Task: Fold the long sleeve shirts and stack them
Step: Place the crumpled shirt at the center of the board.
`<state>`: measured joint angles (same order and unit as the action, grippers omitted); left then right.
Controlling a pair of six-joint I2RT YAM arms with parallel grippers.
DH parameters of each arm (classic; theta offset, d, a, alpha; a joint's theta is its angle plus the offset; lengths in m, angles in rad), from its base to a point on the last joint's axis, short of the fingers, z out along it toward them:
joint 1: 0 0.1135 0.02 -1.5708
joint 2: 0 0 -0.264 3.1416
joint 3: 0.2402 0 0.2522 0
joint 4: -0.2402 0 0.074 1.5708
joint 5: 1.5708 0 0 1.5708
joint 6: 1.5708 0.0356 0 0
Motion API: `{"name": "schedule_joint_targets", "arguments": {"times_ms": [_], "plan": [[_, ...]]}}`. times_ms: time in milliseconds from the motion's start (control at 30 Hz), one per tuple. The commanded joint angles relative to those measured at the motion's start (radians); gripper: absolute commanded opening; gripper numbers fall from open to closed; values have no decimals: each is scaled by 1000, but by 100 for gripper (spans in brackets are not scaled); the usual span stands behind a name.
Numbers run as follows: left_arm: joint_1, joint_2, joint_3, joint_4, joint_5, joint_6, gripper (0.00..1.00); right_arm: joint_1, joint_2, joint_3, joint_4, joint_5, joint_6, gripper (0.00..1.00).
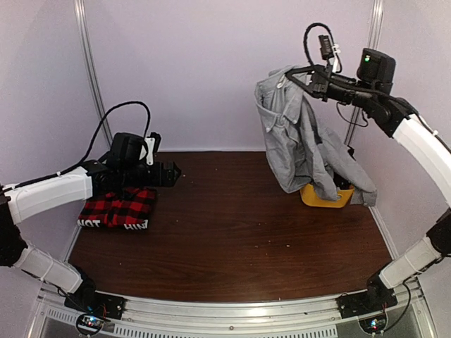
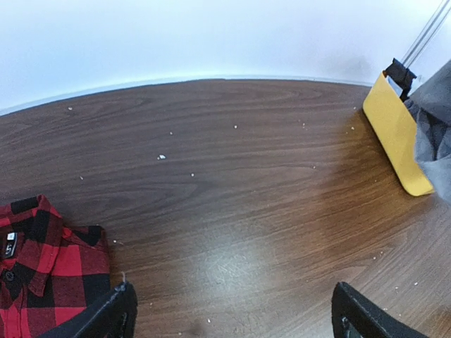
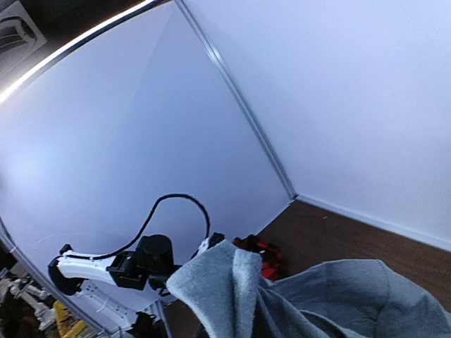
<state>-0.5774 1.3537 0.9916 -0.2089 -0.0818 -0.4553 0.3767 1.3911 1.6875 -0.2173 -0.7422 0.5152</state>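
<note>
The plain grey, collared, button-up cloth shirt (image 1: 299,141) hangs high at the back right of the dark wood-grain worktop (image 1: 232,232). It is pinched near its collar and shoulder by the tightly closed jaws of the right arm (image 1: 416,141), and its lower part and a sleeve trail over the small yellow plastic bin (image 1: 320,198) below. The red-and-black plaid cloth shirt (image 1: 116,209), with white lettering along its near edge, lies folded into a compact rectangle at the left of the worktop. The left arm (image 1: 49,193) hovers just over it, its jaws spread wide around nothing; the left wrist view shows only bare wood between the two fingertips (image 2: 113,313). The grey shirt looks light and completely limp. It will sag, twist and bunch from a single pinch, so one grip point gives little control over how it lands. A better hold is likely two points along the shoulder seam or at the two hem corners, one for each arm, so that the cloth hangs flat before it is laid out. The trailing end may snag on the bin's rim or drag the bin along. The plaid shirt would best be left alone as the base of the stack.
</note>
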Motion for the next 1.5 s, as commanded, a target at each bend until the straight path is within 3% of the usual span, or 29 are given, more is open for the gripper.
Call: {"name": "schedule_joint_targets", "arguments": {"times_ms": [0,167,300,467,567,667,733,800,833,967,1000,1067,1100,1233,1333,1467], "plan": [[-3,-90,-28,63,-11,-5,98,180,84,70,343,-223,239,0],[-2,-228,-125,177,-4,-4,98,309,280,274,566,-344,461,0],[-3,-334,-200,295,74,55,98,339,391,350,924,-397,761,0],[-4,-404,-257,403,194,109,97,343,494,421,1090,-413,926,0],[-4,-405,-268,448,278,132,98,330,511,394,974,-407,853,0],[-4,-390,-262,445,293,134,98,282,481,321,683,-335,624,0],[-4,-380,-252,399,217,128,98,233,469,309,364,-245,432,0],[-4,-365,-232,332,108,123,98,176,462,290,158,-137,281,0],[-4,-355,-224,303,40,125,98,148,457,270,85,-86,218,0],[-4,-331,-216,260,-12,122,98,35,449,169,-100,115,53,3],[-4,-325,-217,256,-23,114,98,15,452,147,-140,179,11,8],[-4,-312,-216,250,-29,109,98,-4,466,122,-229,316,-78,46],[-4,-304,-214,242,-36,107,98,-5,472,117,-280,394,-141,57],[-4,-274,-201,214,-52,107,98,-7,420,-10,-338,657,-237,85],[-4,-253,-197,213,-44,103,98,-6,404,-85,-360,772,-266,92],[-4,-229,-194,213,-27,91,98,-5,411,-174,-358,876,-275,89]]}}
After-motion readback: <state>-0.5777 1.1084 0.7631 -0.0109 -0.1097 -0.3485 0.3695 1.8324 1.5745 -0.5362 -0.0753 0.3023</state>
